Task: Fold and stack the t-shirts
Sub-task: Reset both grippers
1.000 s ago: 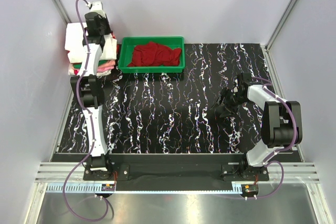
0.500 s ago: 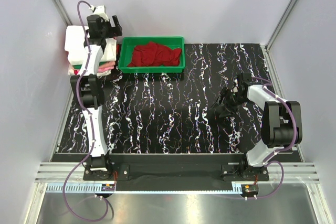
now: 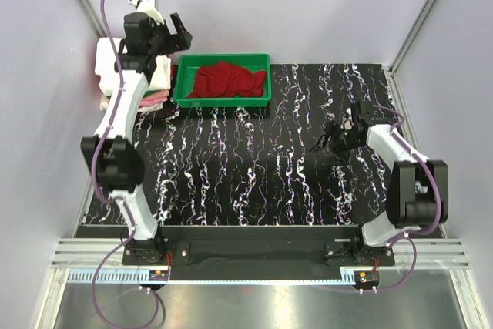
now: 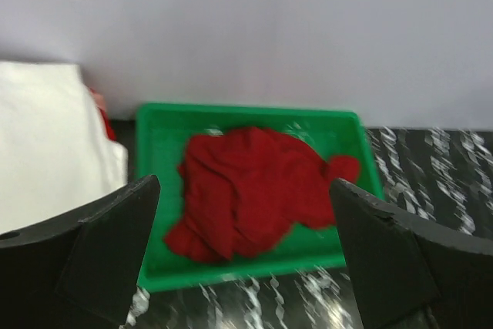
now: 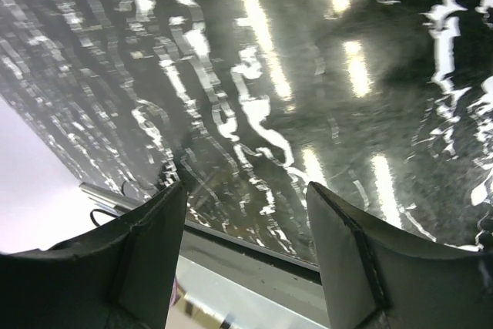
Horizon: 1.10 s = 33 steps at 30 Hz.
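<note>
While the left gripper [image 4: 243, 199] is held wide open and the right gripper part open, both empty, a crumpled red t-shirt [image 3: 226, 80] is seen in the green tray [image 3: 223, 57] at the far edge, beside the folded stack [image 3: 106, 60].

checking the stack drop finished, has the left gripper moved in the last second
Yes. The left gripper has swung right, off the folded stack and toward the green tray's far left corner.

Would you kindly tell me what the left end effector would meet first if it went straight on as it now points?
Hard to say. The green tray sits centred ahead of the open left end effector, but how its line runs in depth is unclear, so whether the tray rim, the red t-shirt or the wall behind would come first can't be told.
</note>
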Available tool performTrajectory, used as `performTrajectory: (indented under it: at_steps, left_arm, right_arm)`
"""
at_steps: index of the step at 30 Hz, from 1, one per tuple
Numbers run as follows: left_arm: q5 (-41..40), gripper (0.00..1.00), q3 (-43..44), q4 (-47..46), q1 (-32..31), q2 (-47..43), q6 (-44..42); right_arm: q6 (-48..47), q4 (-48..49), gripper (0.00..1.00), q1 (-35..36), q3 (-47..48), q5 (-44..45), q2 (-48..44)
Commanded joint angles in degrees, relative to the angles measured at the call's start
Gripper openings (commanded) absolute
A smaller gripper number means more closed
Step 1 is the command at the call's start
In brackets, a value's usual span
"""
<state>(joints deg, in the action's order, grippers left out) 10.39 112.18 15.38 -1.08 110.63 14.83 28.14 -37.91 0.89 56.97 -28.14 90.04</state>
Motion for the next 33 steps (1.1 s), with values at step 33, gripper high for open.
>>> performTrajectory:
  at_steps: [33]
  left_arm:
    - [10.2, 0.99, -69.4, 18.6, -4.5, -74.4, 5.0]
  right_arm:
    - [5.3, -13.3, 0.81, 4.1, 3.8, 8.2, -45.5]
